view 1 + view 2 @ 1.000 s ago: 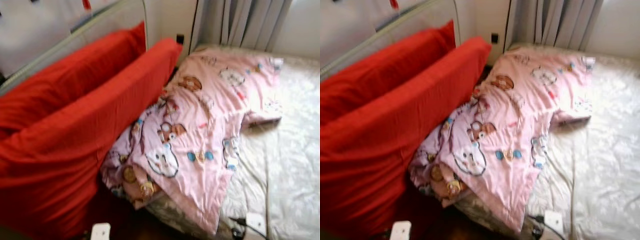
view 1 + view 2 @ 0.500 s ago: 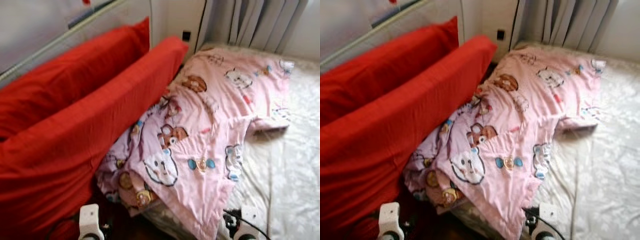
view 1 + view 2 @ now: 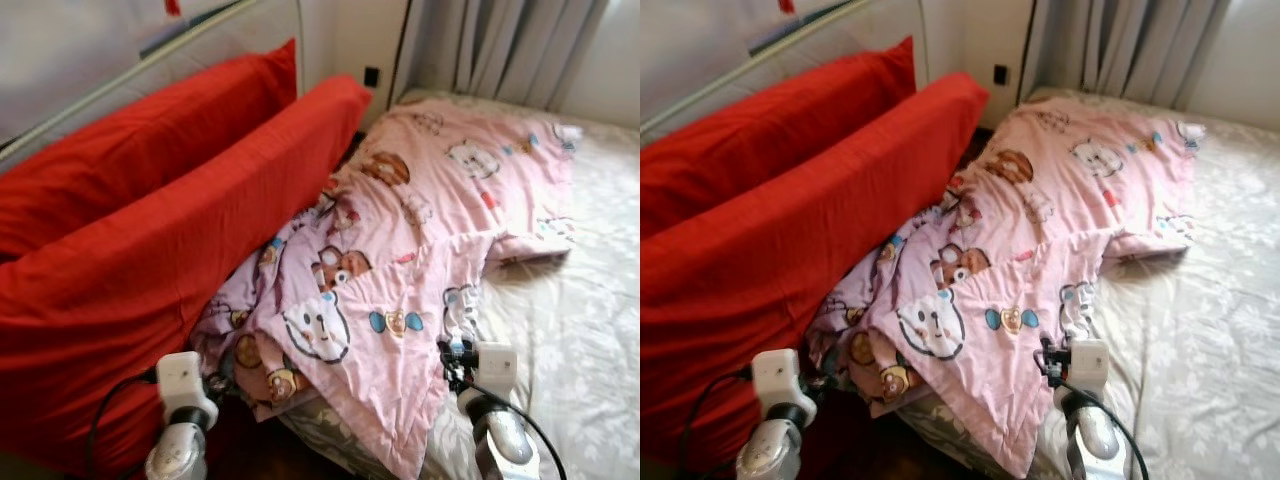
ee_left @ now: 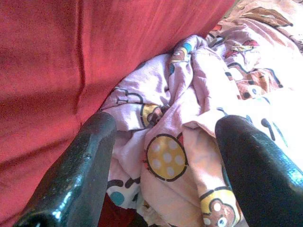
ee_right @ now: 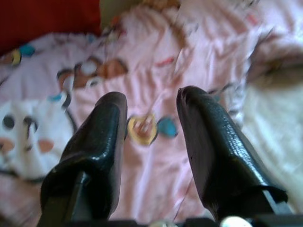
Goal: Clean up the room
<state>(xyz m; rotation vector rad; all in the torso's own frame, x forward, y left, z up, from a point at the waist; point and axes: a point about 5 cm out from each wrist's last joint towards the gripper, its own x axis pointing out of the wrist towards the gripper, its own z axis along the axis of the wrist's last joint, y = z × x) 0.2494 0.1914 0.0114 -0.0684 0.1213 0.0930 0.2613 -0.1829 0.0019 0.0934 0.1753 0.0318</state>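
Note:
A crumpled pink blanket (image 3: 400,250) with cartoon animal prints lies across the bed, its near end bunched against the red cushions. My left gripper (image 4: 161,156) is open, fingers (image 4: 80,165) wide apart. It points at the bunched folds where the blanket (image 4: 189,118) meets the red fabric (image 4: 71,56). My right gripper (image 5: 151,127) is also open with nothing between its fingers (image 5: 208,142), just above the blanket's (image 5: 156,61) near edge. In the eye views the left gripper (image 3: 215,385) sits at the blanket's lower left corner and the right gripper (image 3: 452,355) at its lower right edge.
Two long red cushions (image 3: 200,200) lean against a railed wall (image 3: 100,80) on the left. A pale patterned sheet (image 3: 580,330) covers the mattress to the right. Grey curtains (image 3: 500,50) and a wall socket (image 3: 371,76) are at the back. A dark gap (image 3: 250,440) lies beside the cushions.
Both arms have come up from the bottom edge toward the blanket's near end. The camera has shifted slightly; the blanket and cushions lie as before.

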